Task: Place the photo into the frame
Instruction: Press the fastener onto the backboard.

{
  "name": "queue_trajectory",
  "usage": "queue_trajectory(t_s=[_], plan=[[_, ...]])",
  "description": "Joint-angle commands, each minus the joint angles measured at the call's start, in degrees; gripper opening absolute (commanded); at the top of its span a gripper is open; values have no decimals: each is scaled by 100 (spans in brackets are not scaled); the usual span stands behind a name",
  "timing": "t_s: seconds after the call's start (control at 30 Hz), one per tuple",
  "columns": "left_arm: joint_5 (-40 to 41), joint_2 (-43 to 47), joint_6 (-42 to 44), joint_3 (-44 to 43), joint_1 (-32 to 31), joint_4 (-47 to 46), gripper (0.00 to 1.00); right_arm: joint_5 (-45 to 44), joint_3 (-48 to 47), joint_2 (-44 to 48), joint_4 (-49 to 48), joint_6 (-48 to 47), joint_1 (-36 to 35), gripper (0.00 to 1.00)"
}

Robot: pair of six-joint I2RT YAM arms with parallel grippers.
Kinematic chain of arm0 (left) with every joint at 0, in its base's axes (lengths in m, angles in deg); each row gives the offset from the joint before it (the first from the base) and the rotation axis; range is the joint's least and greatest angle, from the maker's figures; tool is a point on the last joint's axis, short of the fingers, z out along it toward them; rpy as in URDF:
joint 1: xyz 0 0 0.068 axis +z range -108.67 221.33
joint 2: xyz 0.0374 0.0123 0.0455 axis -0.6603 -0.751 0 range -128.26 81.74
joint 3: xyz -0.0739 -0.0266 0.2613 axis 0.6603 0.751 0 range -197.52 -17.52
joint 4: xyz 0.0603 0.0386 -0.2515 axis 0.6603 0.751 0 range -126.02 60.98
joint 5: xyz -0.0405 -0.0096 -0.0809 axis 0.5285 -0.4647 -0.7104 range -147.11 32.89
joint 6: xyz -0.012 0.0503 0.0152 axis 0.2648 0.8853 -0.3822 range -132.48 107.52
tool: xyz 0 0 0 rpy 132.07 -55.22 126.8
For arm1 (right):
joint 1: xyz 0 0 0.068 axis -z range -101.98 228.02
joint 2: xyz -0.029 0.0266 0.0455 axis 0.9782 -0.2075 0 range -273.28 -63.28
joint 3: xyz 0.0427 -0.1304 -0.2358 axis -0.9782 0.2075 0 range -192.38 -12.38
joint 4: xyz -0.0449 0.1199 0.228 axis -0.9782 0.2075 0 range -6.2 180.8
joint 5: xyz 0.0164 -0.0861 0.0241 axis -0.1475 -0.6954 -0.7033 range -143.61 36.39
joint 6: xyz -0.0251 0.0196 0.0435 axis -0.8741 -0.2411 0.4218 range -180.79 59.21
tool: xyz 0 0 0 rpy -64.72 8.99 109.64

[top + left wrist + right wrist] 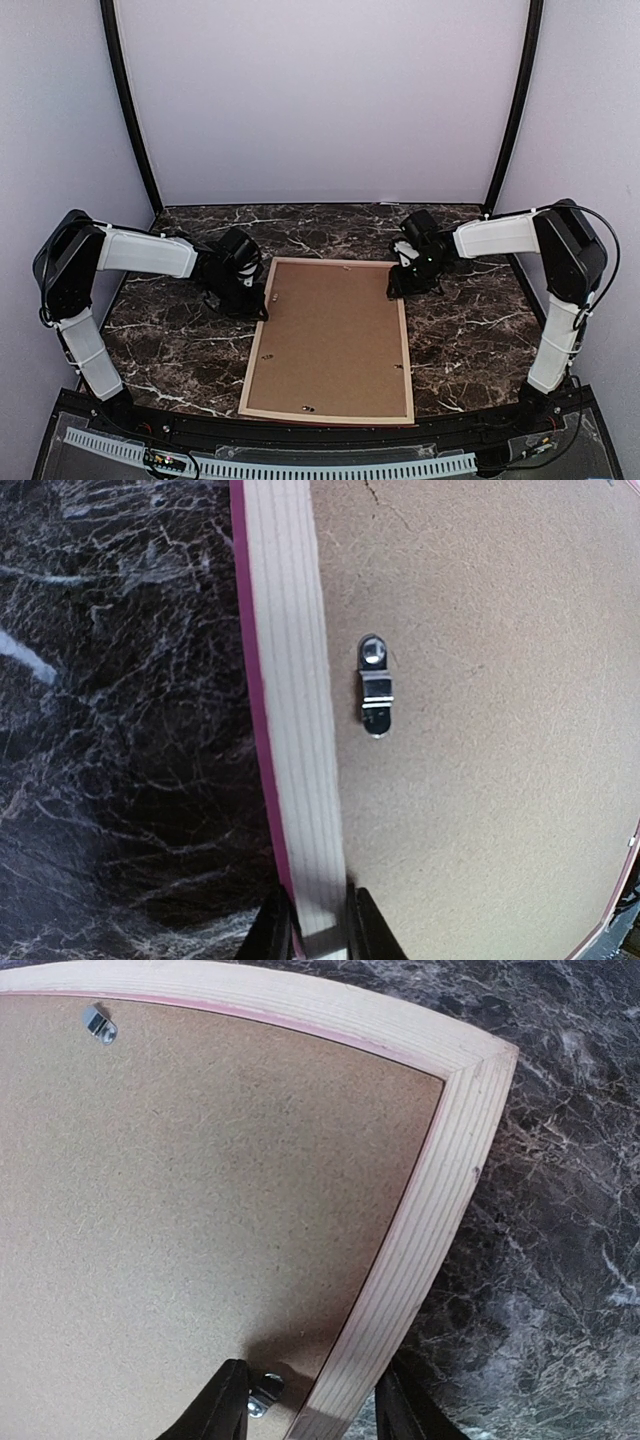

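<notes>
1. The frame [325, 416] is lying flat and back-up on the dark marbled surface [160, 340], in the middle between the two arms, with one short end pointing toward their bases.
2. A brown backing board [330, 335] is sitting inside the rails and filling the whole opening, with small metal clips showing along its edges.
3. The photo is not showing in any view; whether it is lying under the board cannot be told.
4. The left pincer [260, 303] is reaching down onto the left rail close to the far left corner.
5. In the left wrist view, the left pincer [320, 932] is sitting closed on that pale rail [295, 730]. Its dark fingers [268, 935] are hugging both sides, one over the surface [120, 730] and one over the board [480, 780]. A silver clip [375, 685] is lying on the board just beside the rail.
6. The right pincer [398, 288] is meeting the right rail near the far right corner.
7. In the right wrist view, the right pincer [310, 1410] is standing apart and straddling the rail [430, 1210]. The inner finger [218, 1410] is resting over the board [200, 1210], with a second clip [265, 1392] between it and the rail. The other finger [405, 1410] is standing outside the frame over the surface [560, 1160].
8. Another clip [98, 1022] is showing near the far rail.
</notes>
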Motion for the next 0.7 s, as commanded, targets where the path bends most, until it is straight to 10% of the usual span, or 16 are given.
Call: queue_trajectory(t_s=[0.0, 0.67], plan=[[-120, -48, 115, -76, -44, 134, 18, 117, -43, -101, 13, -38, 38, 42], [-87, -29, 101, -109, -52, 213, 18, 309, 13, -270, 456, -674, 134, 35]])
